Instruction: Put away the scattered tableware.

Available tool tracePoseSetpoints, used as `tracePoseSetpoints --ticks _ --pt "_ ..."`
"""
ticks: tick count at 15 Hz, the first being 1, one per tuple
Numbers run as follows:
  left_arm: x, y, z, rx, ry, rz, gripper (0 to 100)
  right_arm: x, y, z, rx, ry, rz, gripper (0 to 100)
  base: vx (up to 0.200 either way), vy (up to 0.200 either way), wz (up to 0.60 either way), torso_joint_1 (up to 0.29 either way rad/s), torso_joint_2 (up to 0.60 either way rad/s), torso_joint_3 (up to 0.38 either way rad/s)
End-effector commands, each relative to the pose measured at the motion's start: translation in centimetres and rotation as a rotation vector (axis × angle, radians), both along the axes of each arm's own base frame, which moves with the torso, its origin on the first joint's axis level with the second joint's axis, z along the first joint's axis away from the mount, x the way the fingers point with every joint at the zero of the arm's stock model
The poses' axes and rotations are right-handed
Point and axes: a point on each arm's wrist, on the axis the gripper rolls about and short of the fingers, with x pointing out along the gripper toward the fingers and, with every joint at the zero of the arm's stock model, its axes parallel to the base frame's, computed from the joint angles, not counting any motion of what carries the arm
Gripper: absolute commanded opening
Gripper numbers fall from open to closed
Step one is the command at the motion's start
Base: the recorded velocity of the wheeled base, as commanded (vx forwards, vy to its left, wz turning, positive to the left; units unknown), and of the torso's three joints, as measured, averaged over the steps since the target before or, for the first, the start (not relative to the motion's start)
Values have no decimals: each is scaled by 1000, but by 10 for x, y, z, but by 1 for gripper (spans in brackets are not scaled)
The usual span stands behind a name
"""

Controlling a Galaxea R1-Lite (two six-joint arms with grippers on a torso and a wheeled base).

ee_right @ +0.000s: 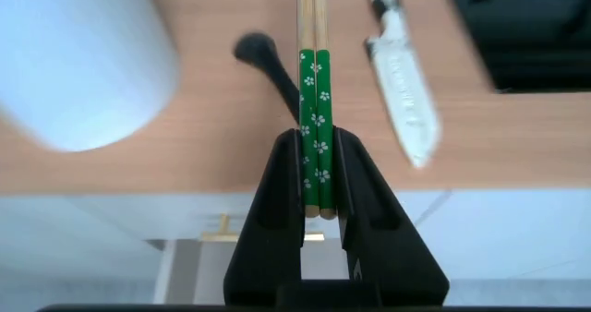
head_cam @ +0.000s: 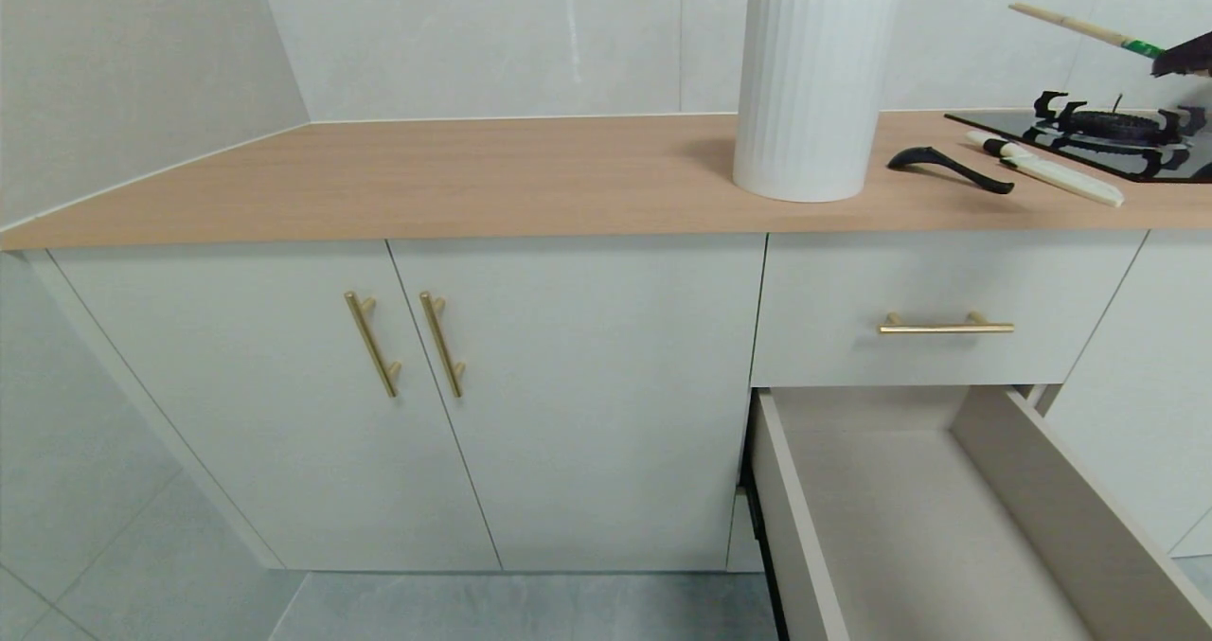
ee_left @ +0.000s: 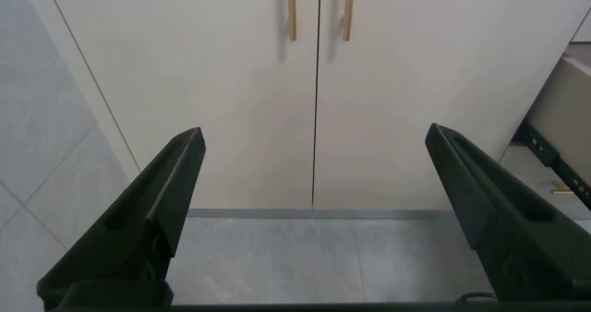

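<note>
Right gripper (ee_right: 314,144) clamped on a pair of wooden chopsticks with green flower-patterned ends (ee_right: 312,81). The grip is at the green end, with the bare tips pointing away from the wrist. The pair is held in the air above the right part of the light wood countertop (head_cam: 473,172), near the black gas hob (head_cam: 1108,134).

On the counter under it lie a black curved-handle spoon (head_cam: 947,166) and, just beside it, a white-bladed knife (head_cam: 1046,169). A tall white ribbed cylindrical holder (head_cam: 812,87) stands left of the spoon.

Below the counter is a closed white drawer with brass bar handle (head_cam: 945,325). Under that, a beige lower drawer (head_cam: 947,518) is pulled out.

Left gripper (ee_left: 314,137) has its jaws wide apart and holds nothing. It sits low, facing the white double cabinet doors (ee_left: 314,90).
</note>
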Motion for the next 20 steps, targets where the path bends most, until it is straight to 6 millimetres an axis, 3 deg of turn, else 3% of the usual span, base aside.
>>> tracePoseSetpoints --ticks 1,5,11,14,17,20 --pt "0 0 0 0 0 0 100 -74 4 8 3 -59 43 0 0 0 0 0 0 0" --pt "0 0 0 0 0 0 100 -143 8 -35 15 7 107 0 0 0 0 0 0 0" --pt "0 0 0 0 0 0 100 -188 18 -137 16 239 258 0 0 0 0 0 0 0" --pt "0 0 0 0 0 0 100 -187 22 -178 7 410 323 0 0 0 0 0 0 0" --pt "0 0 0 0 0 0 100 -172 28 -209 15 591 386 0 0 0 0 0 0 0" --pt "0 0 0 0 0 0 100 -129 37 -242 23 849 379 0 0 0 0 0 0 0"
